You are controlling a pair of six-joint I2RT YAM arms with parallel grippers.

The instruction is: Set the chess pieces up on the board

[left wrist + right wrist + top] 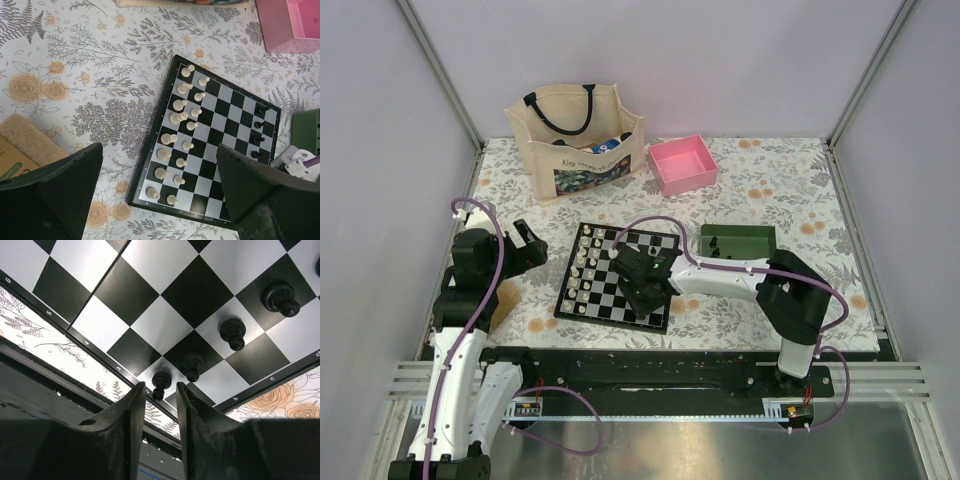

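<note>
Board: the board (605, 300) lies on the floral tabletop (770, 200) between the two arms. Cream-white chessmen (179, 117) fill two files on its left side.
Chess pieces: eight black chess pieces (232, 332) stand upright in a row along the board's right edge. One is cut off at the edge of the right wrist view.
Key relation: the endmost black pawn (161, 381) stands just beyond the right jaws' fingertips (136, 402), in line with the gap. Its long axis is vertical, and the row runs away up and to the right of it.
Right jaws: parted a little, with nothing between them; they appear clear of the pawn.
Left jaws: spread wide and empty, over the tabletop just off the board's left edge.
Nearer arm: the right, which hangs over the black side. The green tray (750, 240) sits just right of the board, also on that arm's side.
Next move, judged: rise straight up so the pawn is not tipped. The tray holds a few black chess pieces.
</note>
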